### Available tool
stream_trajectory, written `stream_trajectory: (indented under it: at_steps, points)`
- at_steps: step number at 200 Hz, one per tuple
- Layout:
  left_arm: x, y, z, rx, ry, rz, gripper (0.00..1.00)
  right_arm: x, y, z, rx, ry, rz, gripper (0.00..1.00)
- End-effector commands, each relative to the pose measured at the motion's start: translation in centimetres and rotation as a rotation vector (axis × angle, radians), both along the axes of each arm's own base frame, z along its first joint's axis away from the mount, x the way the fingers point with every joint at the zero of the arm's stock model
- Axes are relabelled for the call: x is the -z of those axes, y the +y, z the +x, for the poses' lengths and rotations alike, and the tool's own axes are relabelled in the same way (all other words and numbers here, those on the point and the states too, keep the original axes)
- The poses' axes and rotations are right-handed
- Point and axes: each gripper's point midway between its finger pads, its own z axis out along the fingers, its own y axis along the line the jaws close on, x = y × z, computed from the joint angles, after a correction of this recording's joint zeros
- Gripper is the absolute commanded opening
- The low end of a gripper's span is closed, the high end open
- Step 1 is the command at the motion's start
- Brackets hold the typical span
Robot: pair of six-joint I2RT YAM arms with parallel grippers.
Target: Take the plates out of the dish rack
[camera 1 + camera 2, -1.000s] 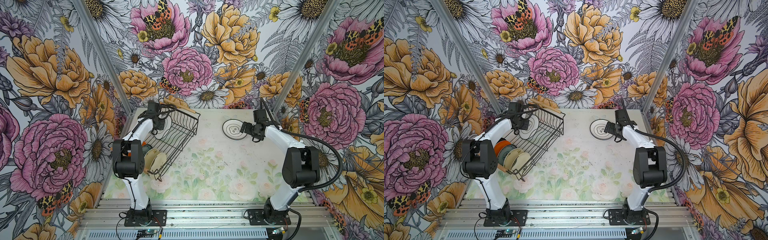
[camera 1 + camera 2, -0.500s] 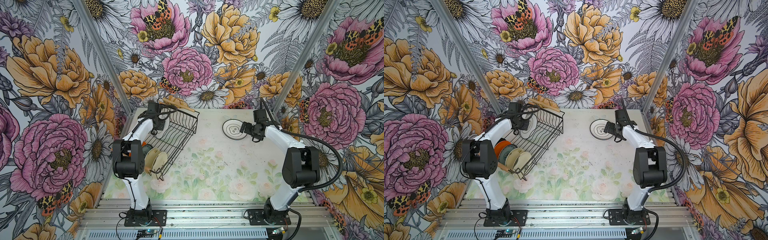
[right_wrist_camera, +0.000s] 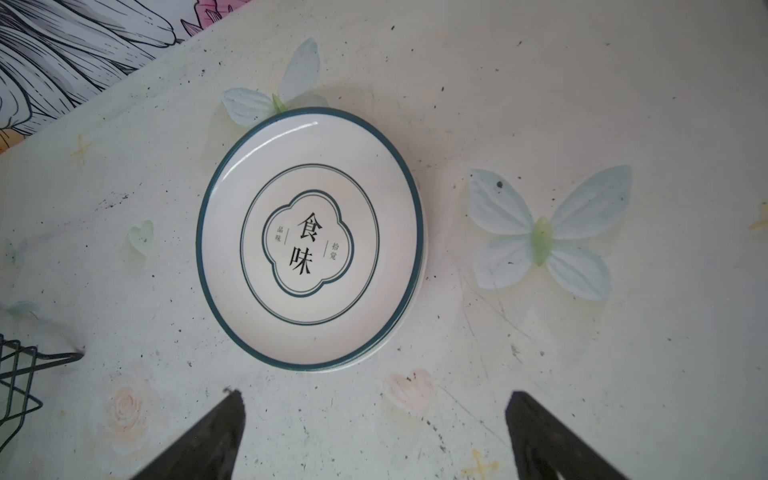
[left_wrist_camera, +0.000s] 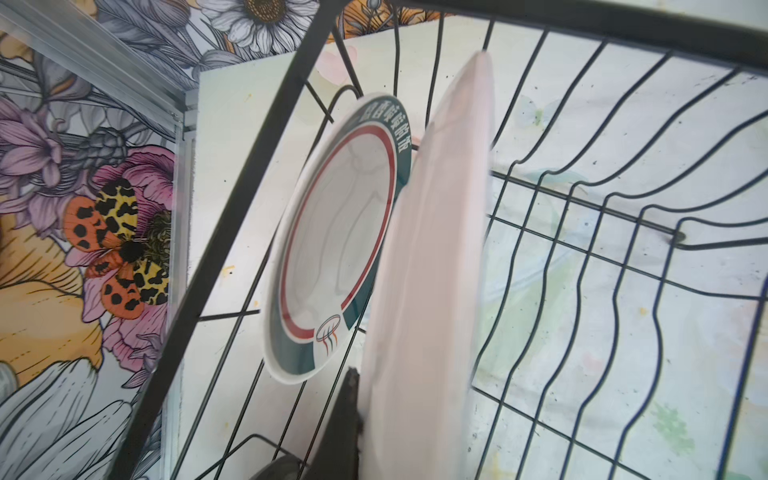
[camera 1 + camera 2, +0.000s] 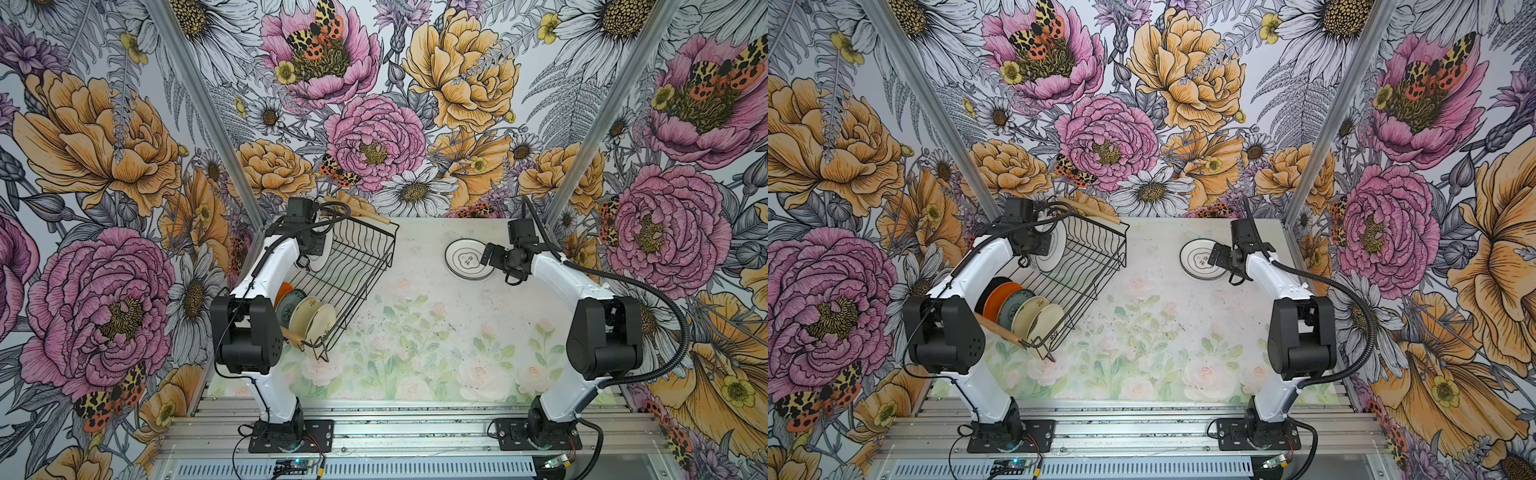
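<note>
Pale flower-printed table enclosed by bold floral walls. Dish rack set at table's left side. Plates stood on edge in rack's near end. Left fingers clamped on white plate in rack's far end. Right fingers spread wide above plate stack, well right of rack.

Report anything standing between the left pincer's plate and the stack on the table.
The left pincer grips a white plate inside the dish rack, whose wire wall rises between it and the plate stack. Beyond that, nothing visible.
</note>
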Motion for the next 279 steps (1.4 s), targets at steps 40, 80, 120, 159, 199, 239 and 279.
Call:
stream_trajectory:
  at_steps: [40,80,120,159,199,239,279]
  points:
    - [-14.0,-2.1,-3.5,-0.106,-0.250,0.235,0.00,-2.9,-1.3,-0.8,0.020,-0.082,-0.058,1.00]
    - [-19.4,-4.3,-7.1,-0.114,-0.405,0.076,0.00,-3.9,-2.4,-2.5,0.052,-0.116,-0.108,1.00]
    - [-18.2,-7.0,-9.5,-0.212,-0.412,-0.378,0.00,-4.8,-1.4,-4.9,0.042,-0.203,-0.031,0.99]
    - [-13.5,-9.3,-12.1,-0.334,-0.380,-0.768,0.00,-5.3,1.7,-7.4,-0.051,-0.312,0.131,0.99]
    - [-10.3,-10.3,-13.8,-0.392,-0.445,-1.116,0.04,-5.1,5.4,-9.0,-0.103,-0.370,0.396,1.00]
    - [-9.4,-12.3,-13.6,-0.378,-0.417,-1.152,0.00,-7.7,9.8,-9.7,-0.181,-0.462,0.609,0.99]
    - [-8.4,-14.9,-13.2,-0.355,-0.373,-1.258,0.00,-10.0,14.0,-9.8,-0.258,-0.499,0.728,0.97]
